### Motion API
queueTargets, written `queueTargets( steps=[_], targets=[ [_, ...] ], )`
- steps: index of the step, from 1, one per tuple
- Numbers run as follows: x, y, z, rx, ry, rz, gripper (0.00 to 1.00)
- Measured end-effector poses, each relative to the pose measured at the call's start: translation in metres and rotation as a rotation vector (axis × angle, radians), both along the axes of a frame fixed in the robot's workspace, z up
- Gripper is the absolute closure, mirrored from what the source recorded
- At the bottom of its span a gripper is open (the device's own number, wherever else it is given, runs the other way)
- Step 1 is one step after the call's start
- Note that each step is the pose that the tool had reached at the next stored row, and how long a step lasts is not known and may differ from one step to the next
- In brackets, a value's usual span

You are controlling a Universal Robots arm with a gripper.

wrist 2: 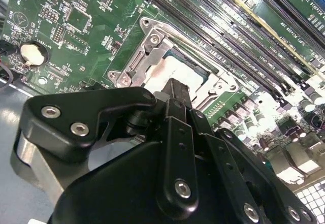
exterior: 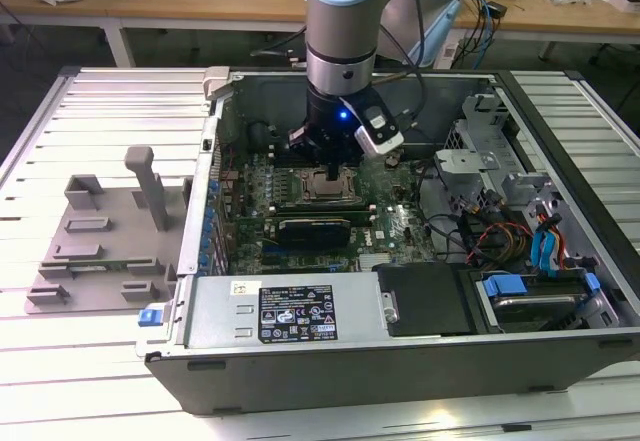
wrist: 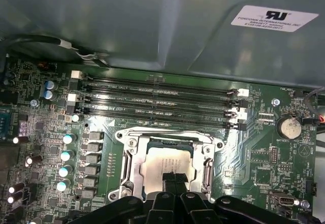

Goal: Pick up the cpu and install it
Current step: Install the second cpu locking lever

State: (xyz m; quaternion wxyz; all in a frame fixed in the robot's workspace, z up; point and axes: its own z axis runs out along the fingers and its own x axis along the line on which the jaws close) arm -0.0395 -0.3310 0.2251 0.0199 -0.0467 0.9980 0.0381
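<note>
Down inside the computer case [exterior: 420, 361], your gripper [wrist: 174, 179] sits right over the socket [wrist: 169, 163], and the cpu [wrist: 165, 165] lies in that metal frame. The fingers are shut and are not pinching it. If it sits crooked, pushing could bend pins. Room is tight: memory slots [wrist: 157, 104] just beside, case walls around.

Cluttered wooden benches [exterior: 200, 6] behind
</note>
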Motion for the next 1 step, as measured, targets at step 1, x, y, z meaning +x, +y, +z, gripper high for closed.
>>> queueTargets(
  steps=[1],
  targets=[
    [-0.0001, 0.0, 0.0, 0.0, 0.0, 0.0, 0.89]
  ],
)
